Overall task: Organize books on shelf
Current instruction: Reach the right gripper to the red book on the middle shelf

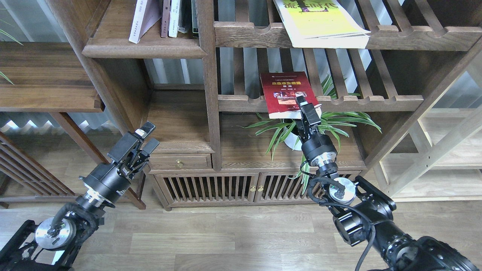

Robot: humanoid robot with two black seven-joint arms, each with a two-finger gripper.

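The right hand [304, 106] has reached up to the dark red book [284, 94], which lies flat on a slatted rack [361, 102] with its near edge overhanging the scalloped rail, likely why the hand comes at that edge. Its fingers seem open at that lower corner, though I cannot tell for certain. The left hand [147, 137] hangs released, lower left, holding nothing. The yellow-green book [320, 22] overhangs the rack above. White-covered books [145, 19] lean on the solid shelf [145, 51], far left, with room beside them.
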